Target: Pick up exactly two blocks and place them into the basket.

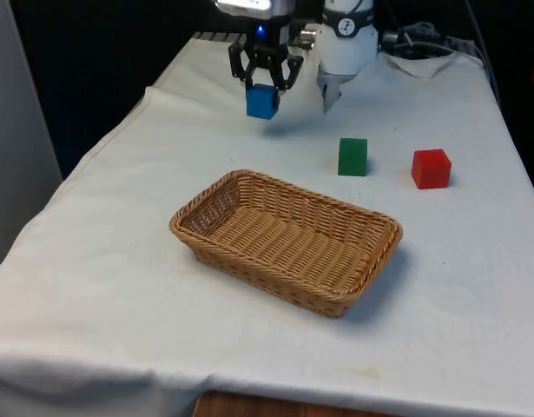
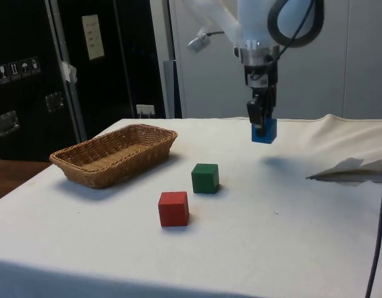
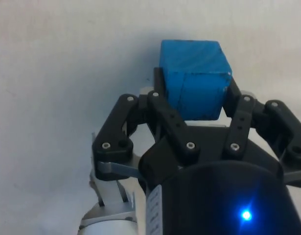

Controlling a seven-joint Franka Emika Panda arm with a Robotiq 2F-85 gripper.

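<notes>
The table (image 1: pixel 119 287) is covered by a white cloth (image 2: pixel 290 248), and everything else is set on that cloth or held above it.

The basket (image 1: pixel 216 201), woven from tan wicker and rectangular in shape, is placed near the middle of the table, and nothing is seen lying in it. In the side view the same basket (image 2: pixel 91 162) is found near the table's edge, well apart from the blocks.

The tool (image 1: pixel 264 85) is held above the far part of the table, beyond the basket. Its fingers are closed around the blue block (image 1: pixel 261 102), which is gripped on two opposite sides. In the side view the tool (image 2: pixel 261 124) and the blue block (image 2: pixel 264 132) are seen raised clear of the cloth, with a faint shadow cast below them. In the wrist view the block (image 3: pixel 194 81) is seen pinched between the black fingers (image 3: pixel 160 85).

The green block (image 1: pixel 352 157) is left standing on the cloth, beyond the basket and towards the front view's right. The red block (image 1: pixel 431 168) is set near it, further to the front view's right; the two appear to be apart rather than touching.
</notes>
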